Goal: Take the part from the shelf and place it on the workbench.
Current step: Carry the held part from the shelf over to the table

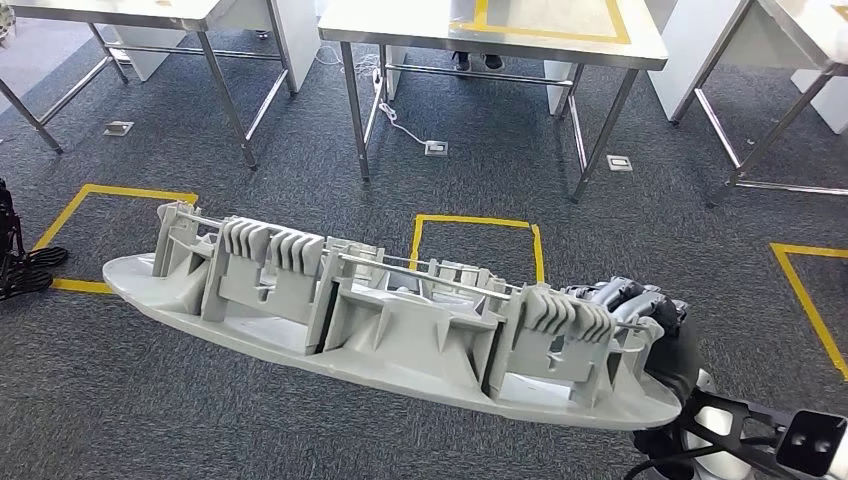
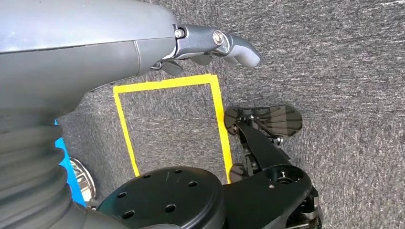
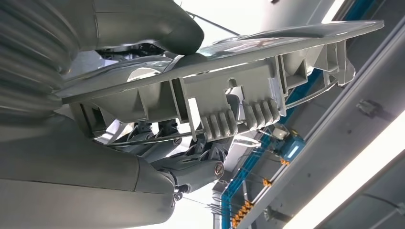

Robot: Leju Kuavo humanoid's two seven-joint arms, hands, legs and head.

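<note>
The part (image 1: 390,320) is a long grey plastic moulding with ribs, brackets and a thin metal rod along it. It hangs at a slant above the carpet, stretching from the left to the lower right of the head view. My right hand (image 1: 640,310) grips its right end, fingers curled over the ribbed edge. In the right wrist view the thick thumb (image 3: 157,28) presses on the flat face of the part (image 3: 248,71) and the dark fingers (image 3: 200,162) hook under it. My left hand (image 2: 210,45) hangs over the carpet with its fingers curled in, holding nothing.
Steel workbenches stand ahead: one (image 1: 495,40) with a yellow-taped top straight in front, another (image 1: 130,12) at the far left, a third (image 1: 800,30) at the right. Yellow tape squares (image 1: 475,240) mark the grey carpet. Floor sockets (image 1: 436,148) lie under the middle bench.
</note>
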